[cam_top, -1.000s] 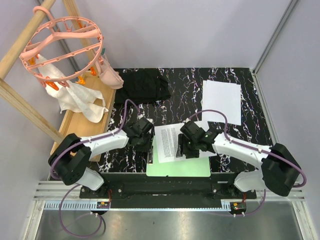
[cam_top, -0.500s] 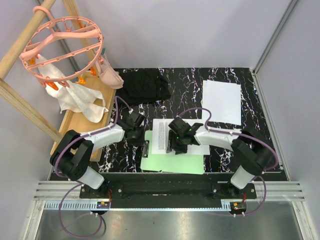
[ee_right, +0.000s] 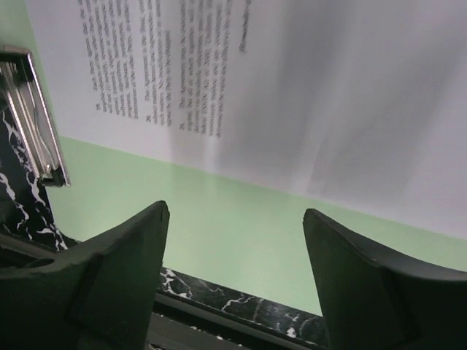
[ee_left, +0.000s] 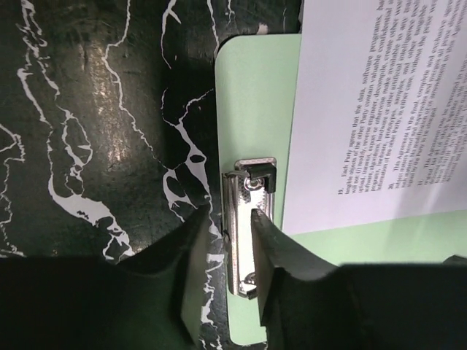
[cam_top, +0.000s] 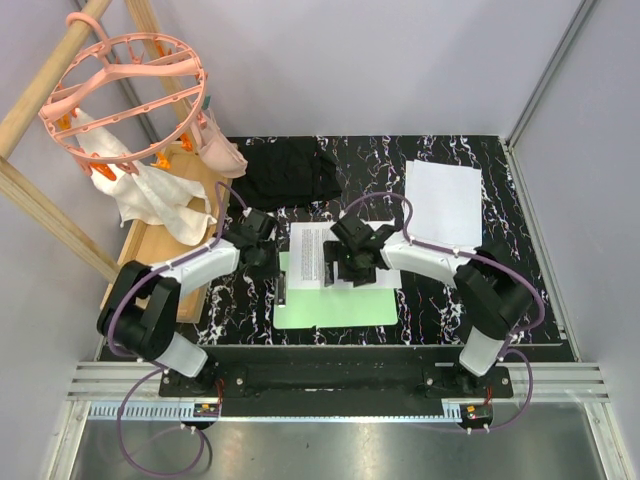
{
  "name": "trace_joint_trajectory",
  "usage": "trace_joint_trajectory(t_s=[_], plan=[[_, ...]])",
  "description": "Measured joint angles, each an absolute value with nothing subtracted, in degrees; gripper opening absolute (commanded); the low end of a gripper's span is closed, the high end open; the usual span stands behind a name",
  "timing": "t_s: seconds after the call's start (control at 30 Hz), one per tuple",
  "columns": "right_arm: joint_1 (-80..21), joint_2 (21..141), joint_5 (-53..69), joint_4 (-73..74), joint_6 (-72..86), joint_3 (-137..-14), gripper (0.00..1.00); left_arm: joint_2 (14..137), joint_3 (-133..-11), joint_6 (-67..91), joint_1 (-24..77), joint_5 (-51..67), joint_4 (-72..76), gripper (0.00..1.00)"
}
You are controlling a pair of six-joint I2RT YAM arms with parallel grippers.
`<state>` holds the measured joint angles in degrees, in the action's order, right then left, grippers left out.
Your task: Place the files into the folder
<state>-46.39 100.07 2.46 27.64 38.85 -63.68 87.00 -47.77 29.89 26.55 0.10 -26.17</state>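
The jaws of the left gripper [ee_left: 228,219] stand narrow, set astride the metal clip [ee_left: 252,179] at the folder's 9 o'clock edge. Whether they actually pinch it or only straddle it I cannot tell. The jaws of the right gripper [ee_right: 236,211] stand wide with nothing between them, low over the green folder [ee_left: 255,95] just beside the near edge of the printed sheet [ee_left: 379,109]. The folder lies flat on the table [cam_top: 440,290] in front of the arms. The printed sheet rests on it but sits askew, running past the folder's 12 o'clock edge. Its short edge lies just beside the clip and, as far as the wrist view shows, not under it. A blank sheet [cam_top: 443,200] lies by itself on the table, close by at about 2 o'clock from the folder and untouched. I would put the task at under halfway: one file is on the board but neither squared up nor clamped, and the other has not been fetched. What is left, I judge, is to lift the clip, slide the printed sheet toward 9 o'clock beneath it, and then bring the blank sheet over.
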Motion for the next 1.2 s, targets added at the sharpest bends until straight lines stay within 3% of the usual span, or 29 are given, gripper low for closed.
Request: trace_joint_trajectory(t_s=[0.13, 0.33, 0.47, 0.63, 0.93, 1.2], plan=[[-41.9, 100.6, 0.1, 30.2, 33.1, -68.1, 0.95, 83.3, -48.6, 29.4, 26.5, 0.0, -27.6, 0.38], [-36.1, 113.8, -5.7, 30.6, 26.4, -89.2, 0.91, 74.1, -47.8, 30.4, 28.7, 3.3, -27.1, 0.36], [-34.1, 127.2, -9.3, 33.4, 23.4, -106.2, 0.87, 70.2, -44.2, 33.4, 36.3, 6.3, -25.1, 0.35], [-33.8, 137.1, -11.8, 37.8, 20.8, -117.4, 0.85, 71.7, -41.1, 37.8, 45.5, 8.5, -21.5, 0.35], [-33.9, 138.8, -12.6, 39.6, 19.9, -117.6, 0.83, 81.3, -40.1, 44.0, 50.6, 9.1, -12.1, 0.33], [-35.1, 134.1, -11.4, 35.9, 19.9, -109.3, 0.83, 83.7, -37.6, 48.1, 51.9, 8.7, -7.4, 0.33]])
